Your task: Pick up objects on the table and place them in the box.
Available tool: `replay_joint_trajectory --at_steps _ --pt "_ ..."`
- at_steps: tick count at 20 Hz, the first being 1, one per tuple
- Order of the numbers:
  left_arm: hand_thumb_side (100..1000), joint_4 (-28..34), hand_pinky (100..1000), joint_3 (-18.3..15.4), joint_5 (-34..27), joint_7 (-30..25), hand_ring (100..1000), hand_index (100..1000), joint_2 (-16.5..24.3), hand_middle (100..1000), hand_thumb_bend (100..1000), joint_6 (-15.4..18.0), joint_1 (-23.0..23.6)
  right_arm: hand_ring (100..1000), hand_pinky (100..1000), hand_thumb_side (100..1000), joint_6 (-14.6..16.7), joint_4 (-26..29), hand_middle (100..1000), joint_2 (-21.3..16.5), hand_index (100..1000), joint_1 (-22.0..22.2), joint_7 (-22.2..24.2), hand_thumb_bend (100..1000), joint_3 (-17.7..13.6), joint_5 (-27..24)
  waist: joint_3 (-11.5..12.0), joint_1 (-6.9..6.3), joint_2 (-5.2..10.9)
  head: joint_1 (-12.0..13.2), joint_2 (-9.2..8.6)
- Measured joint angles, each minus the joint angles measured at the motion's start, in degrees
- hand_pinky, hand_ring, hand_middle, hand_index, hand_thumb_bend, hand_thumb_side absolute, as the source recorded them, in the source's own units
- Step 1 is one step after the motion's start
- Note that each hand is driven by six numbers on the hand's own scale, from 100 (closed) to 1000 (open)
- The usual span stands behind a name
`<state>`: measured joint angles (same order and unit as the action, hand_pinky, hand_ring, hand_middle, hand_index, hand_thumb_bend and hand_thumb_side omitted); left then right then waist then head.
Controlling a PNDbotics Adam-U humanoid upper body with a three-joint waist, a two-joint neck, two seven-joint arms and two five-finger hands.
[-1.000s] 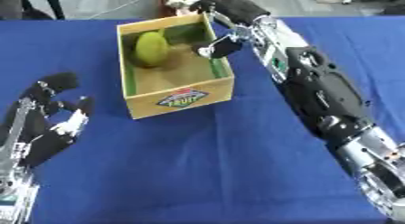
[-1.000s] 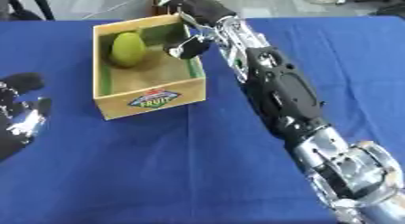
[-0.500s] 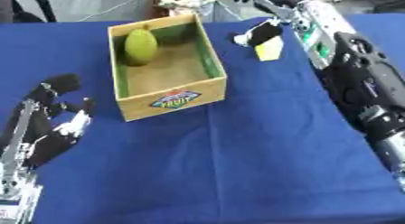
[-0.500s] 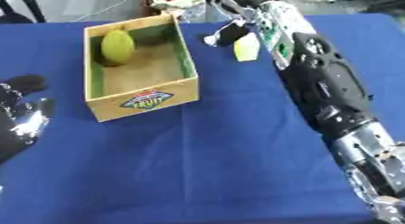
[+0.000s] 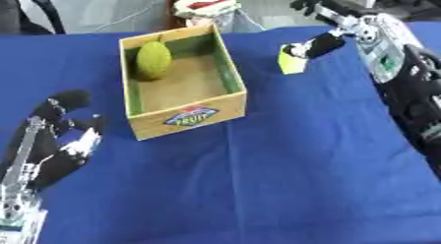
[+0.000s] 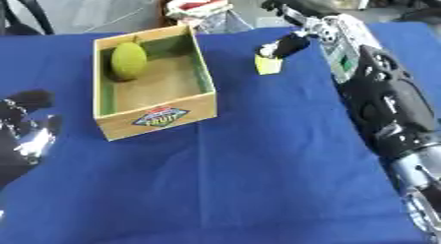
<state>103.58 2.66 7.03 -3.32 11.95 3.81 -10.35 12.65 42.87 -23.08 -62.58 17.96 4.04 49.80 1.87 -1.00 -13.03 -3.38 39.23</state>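
The right arm is seen entering from the right edge and stretching up toward the far side of the bench (image 5: 284,189), which is covered with a blue cloth. The right hand (image 5: 320,41) is held at the end of that arm, to the right of the box (image 5: 185,115) and clear of it. Its dark fingers are pointed down and to the left and are open near a small yellow object (image 5: 292,65), which is stood on the cloth. The object is well apart from the box's right wall, level with the box's far half. The box is an open wooden one with a green inner lining and a fruit label on its near wall, and it is stood slightly askew on the cloth. A green, oval fruit (image 5: 153,60) is seen lying inside it, in the far left corner, against the left wall. The left hand (image 5: 58,144) is rested near the lower left corner, to the left of the box and apart from it, with its fingers relaxed and pointed upward; nothing is held in it.
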Motion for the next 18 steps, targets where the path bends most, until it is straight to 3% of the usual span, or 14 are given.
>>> replay_joint_trajectory --at_steps 9,18 --pt "327 -0.07 530 0.11 -0.04 -0.36 811 811 -0.02 755 340 0.12 -0.27 860 796 392 -2.19 -3.24 861 -0.01 959 0.16 -1.66 410 -2.22 -0.18 0.79 -0.09 -0.26 -0.32 -1.31" --pt "328 -0.07 531 0.64 -0.26 -0.91 812 811 -0.03 755 338 0.21 -0.62 851 785 398 -3.93 -5.29 845 0.00 953 0.67 -3.24 402 -3.71 -2.17 1.73 -0.13 -0.58 -1.05 -0.49"
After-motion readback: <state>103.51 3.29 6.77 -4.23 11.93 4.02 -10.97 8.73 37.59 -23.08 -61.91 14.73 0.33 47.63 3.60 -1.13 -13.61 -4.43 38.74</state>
